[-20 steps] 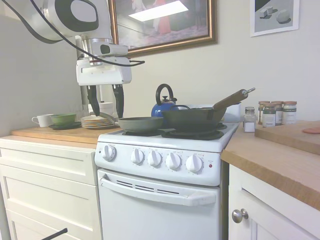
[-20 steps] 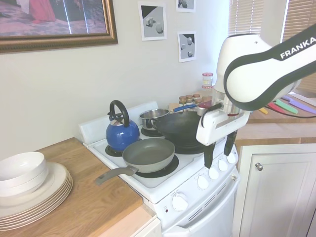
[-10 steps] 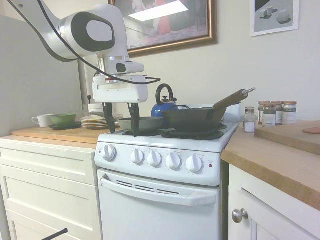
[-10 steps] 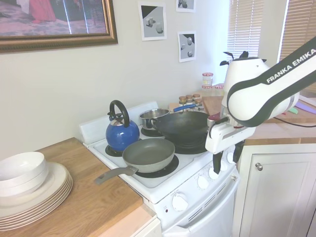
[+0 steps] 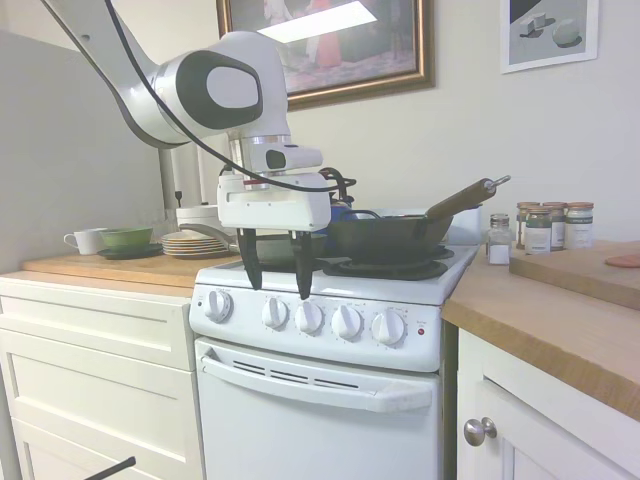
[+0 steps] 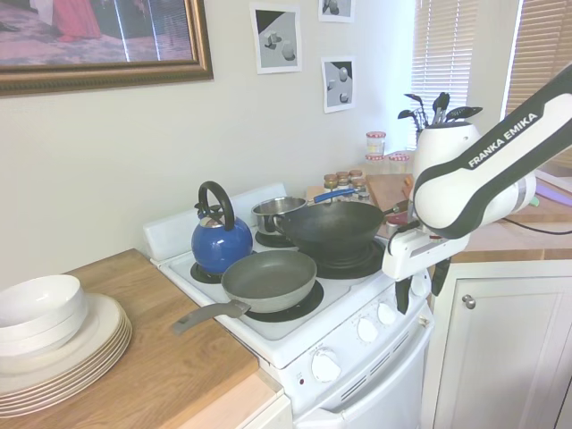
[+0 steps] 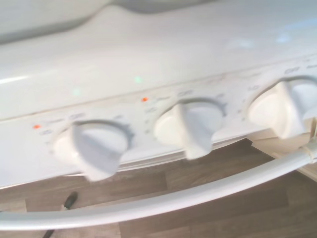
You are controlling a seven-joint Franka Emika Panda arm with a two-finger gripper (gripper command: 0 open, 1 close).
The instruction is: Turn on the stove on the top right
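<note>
Stove point(image 5: 330, 390): a small white range standing between two runs of white cupboards point(image 5: 95, 370) with wooden worktops point(image 5: 560, 310), its control panel facing out above the oven-door handle point(image 5: 315, 385).
Arm point(image 5: 200, 85): white, reaching in over the front edge of the stove and ending just above the knob row.
Wok point(image 6: 332, 228): dark, on a front burner, its wooden handle angled up (toward the spice jars point(image 5: 545, 226) in the first exterior view).
Frying pan point(image 6: 268, 280): grey, on a front burner, its handle reaching out over the worktop.
Kettle point(image 6: 219, 239): blue with a black handle, on a back burner behind the frying pan.
Plates point(image 6: 58, 344): a stack on the worktop with a white bowl on top.
Gripper point(image 5: 275, 285): pointing down, its two dark fingers point(image 5: 303, 275) spread wide and holding nothing, tips level with the top of the panel.
Knobs point(image 5: 308, 317): five round white ones in a row; the gripper hangs in front of the first ones from the left in the first exterior view (three show close and blurred in the wrist view point(image 7: 190, 129)).
Red light point(image 5: 421, 331): small, at the end of the panel beside the last knob.
</note>
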